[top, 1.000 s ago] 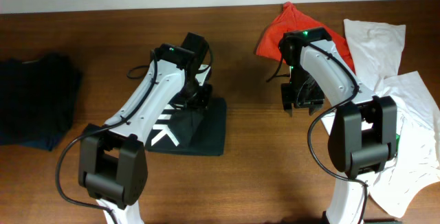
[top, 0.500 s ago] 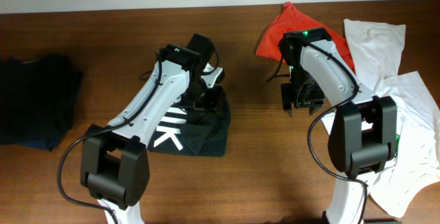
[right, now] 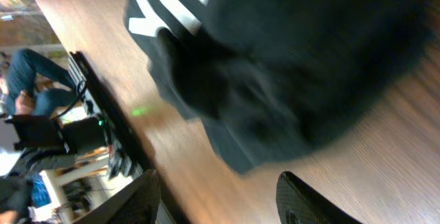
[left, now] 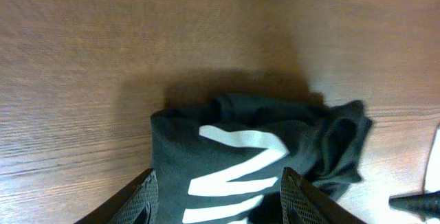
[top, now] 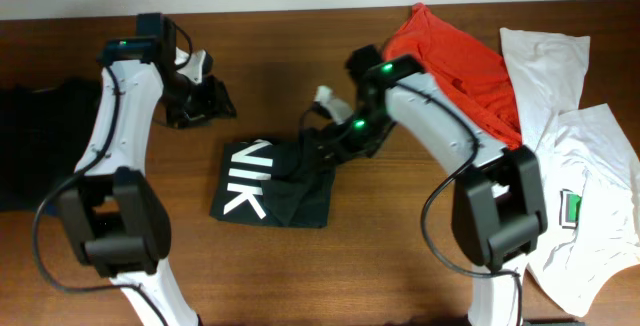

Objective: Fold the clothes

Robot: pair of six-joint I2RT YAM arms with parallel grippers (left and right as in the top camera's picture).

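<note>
A folded black T-shirt [top: 270,181] with white block letters lies at the table's middle, its right part bunched. My left gripper [top: 205,101] hovers off its back-left corner, open and empty. In the left wrist view the lettered shirt [left: 234,148] lies past the spread fingers [left: 148,196]. My right gripper [top: 330,134] sits at the shirt's crumpled back-right edge. Its wrist view is blurred: the black cloth [right: 275,66] fills the top, and the fingertips [right: 309,200] stand apart over bare wood with nothing between them.
A dark pile of clothes [top: 45,146] lies at the left edge. An orange-red shirt [top: 450,56] is at the back right, with white shirts [top: 560,76] spread down the right side. The table's back edge meets a pale wall.
The left gripper let go of the black shirt and swung away to the back left. The right arm moved left from beside the orange-red shirt to the black shirt's right edge.
</note>
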